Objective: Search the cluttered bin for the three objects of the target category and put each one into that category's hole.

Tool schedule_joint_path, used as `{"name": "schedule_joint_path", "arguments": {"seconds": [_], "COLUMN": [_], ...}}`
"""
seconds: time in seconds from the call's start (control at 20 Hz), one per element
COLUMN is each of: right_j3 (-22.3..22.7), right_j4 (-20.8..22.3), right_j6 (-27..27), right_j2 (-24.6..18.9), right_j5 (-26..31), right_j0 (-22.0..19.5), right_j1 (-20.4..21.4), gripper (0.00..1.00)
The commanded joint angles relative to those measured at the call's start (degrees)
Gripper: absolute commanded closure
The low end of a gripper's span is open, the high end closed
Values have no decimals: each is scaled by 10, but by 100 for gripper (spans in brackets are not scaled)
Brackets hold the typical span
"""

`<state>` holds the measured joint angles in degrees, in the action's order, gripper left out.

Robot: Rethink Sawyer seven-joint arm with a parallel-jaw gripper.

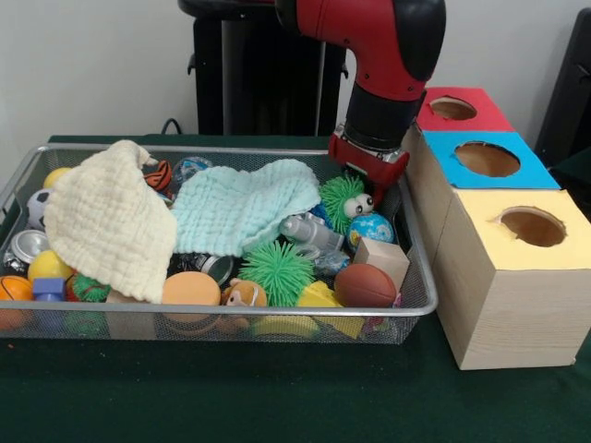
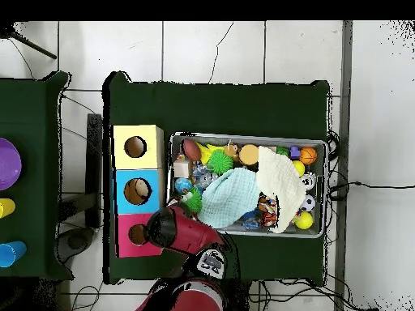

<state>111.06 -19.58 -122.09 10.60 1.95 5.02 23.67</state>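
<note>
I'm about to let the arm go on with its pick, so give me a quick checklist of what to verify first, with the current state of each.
1. Gripper over the bin: ok, low at the end nearest the boxes.
2. Fingers open or shut: cannot tell, hidden.
3. Anything held: cannot tell.
4. Green spiky toy beside gripper exposed: ok.
5. Cloths hiding items: not ok, two cover much of the bin.
6. Holes in the red, blue and yellow boxes unblocked: ok.

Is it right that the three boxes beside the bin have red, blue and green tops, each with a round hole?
Not quite. The third top is yellow, not green. The front view shows the red box farthest back, the blue box in the middle and the yellow box nearest, each with a round hole, beside the bin.
</note>
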Motion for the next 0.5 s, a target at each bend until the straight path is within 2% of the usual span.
{"name": "schedule_joint_path", "arguments": {"seconds": [0.05,0.35,0.5], "right_j3": [25,42,39], "right_j4": [-19,0,4], "right_j6": [-99,-83,-79], "right_j2": [-30,-4,4], "right_j5": [140,195,212], "right_j0": [5,0,-2], "right_j1": [89,148,157], "gripper": [100,100,100]}}
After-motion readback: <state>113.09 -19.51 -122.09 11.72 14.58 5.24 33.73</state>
